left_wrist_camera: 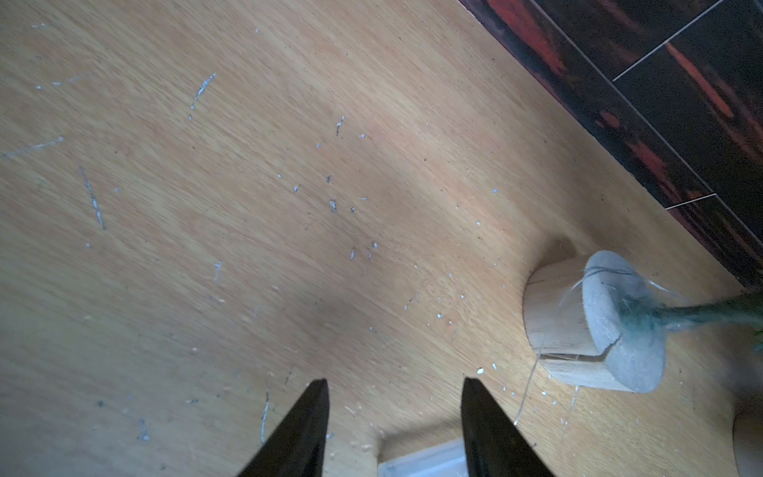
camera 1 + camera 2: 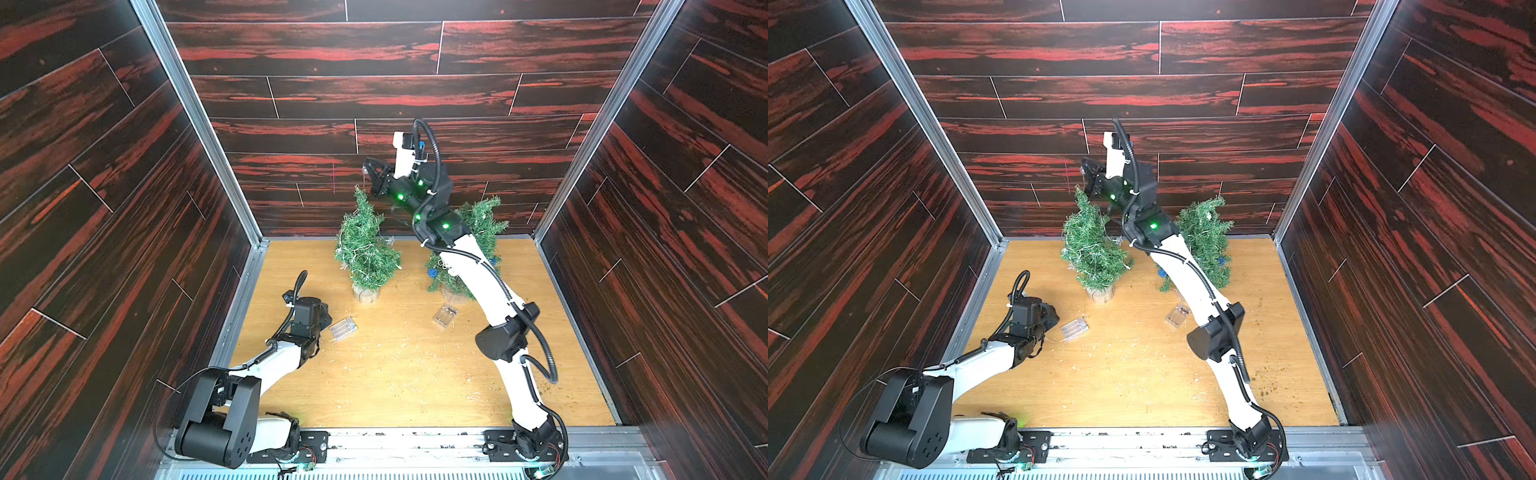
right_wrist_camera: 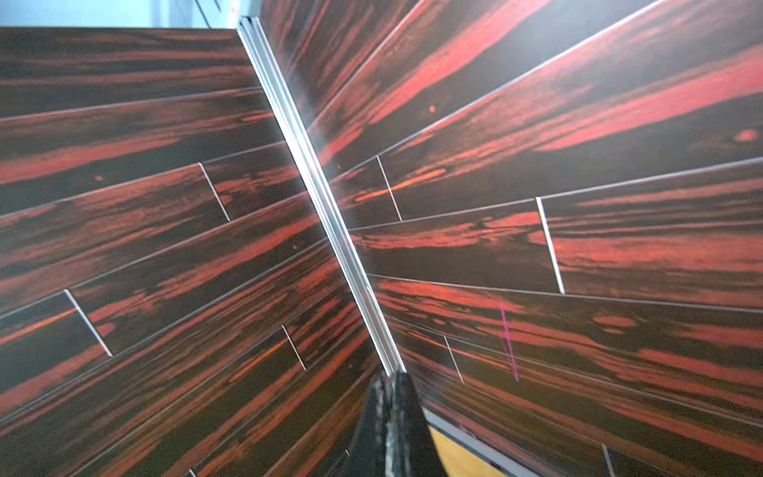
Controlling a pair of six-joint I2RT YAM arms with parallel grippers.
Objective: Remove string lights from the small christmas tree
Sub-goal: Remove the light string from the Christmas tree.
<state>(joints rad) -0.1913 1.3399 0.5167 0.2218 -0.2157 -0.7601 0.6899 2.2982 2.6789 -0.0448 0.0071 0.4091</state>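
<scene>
Two small green trees stand at the back of the wooden table [image 2: 395, 374]. The left tree [image 2: 365, 249] carries pale string lights [image 2: 353, 253] with silvery stars. My right gripper [image 2: 368, 166] is raised above that tree's tip and shut on a thin strand [image 2: 364, 180] that hangs down to the tip. In the right wrist view the gripper [image 3: 390, 373] has its jaws shut. My left gripper [image 2: 328, 320] is low on the table and open, and a corner of a clear battery box [image 1: 421, 462] lies between its fingers. The right tree [image 2: 482, 228] carries blue balls [image 2: 432, 273].
A second clear battery box [image 2: 445, 316] lies near the right tree, and my right arm [image 2: 490, 291] crosses in front of that tree. The left tree's wooden stump [image 1: 578, 326] trails a loose wire [image 1: 526, 392]. Dark red walls close three sides. Needle debris litters the table.
</scene>
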